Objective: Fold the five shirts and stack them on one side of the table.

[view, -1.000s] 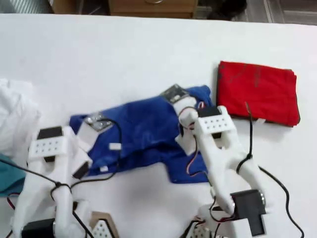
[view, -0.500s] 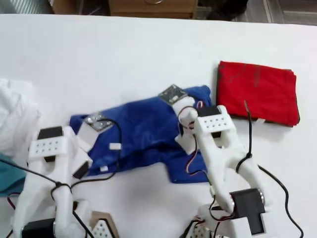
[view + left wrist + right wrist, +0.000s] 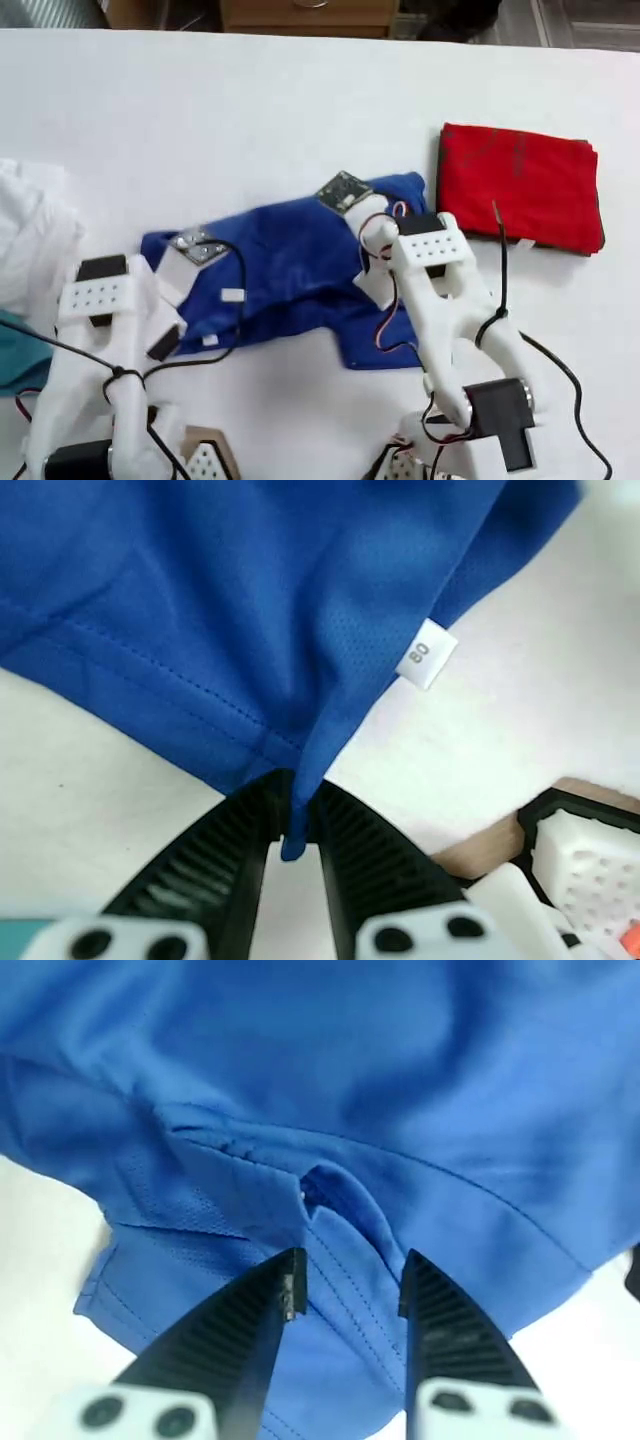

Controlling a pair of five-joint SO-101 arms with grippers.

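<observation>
Your L gripper (image 3: 295,825) is clenched on a thin sliver of hem of the blue shirt (image 3: 290,270), which lies crumpled mid-frame in the high view on the table (image 3: 300,90). The folded red shirt (image 3: 520,185) sits at upper right, near it but apart. R gripper (image 3: 350,1280) hangs over the blue shirt's bunched seam w/ jaws apart, grasping nothing. Risks from here: the L grip has very little cloth, so a quick pull could slip it free & drop the edge in a heap. If R closes where it is, it may catch 2 layers at the seam & the fold comes out skewed. Uneven pulls would twist the cloth rather than spread it. A dragged blue edge, or the R arm, could nudge the red shirt out of square. White shirt (image 3: 30,230) & teal shirt (image 3: 12,355) wait at the left edge, close to the L arm, so a wide swing could drag them too.
</observation>
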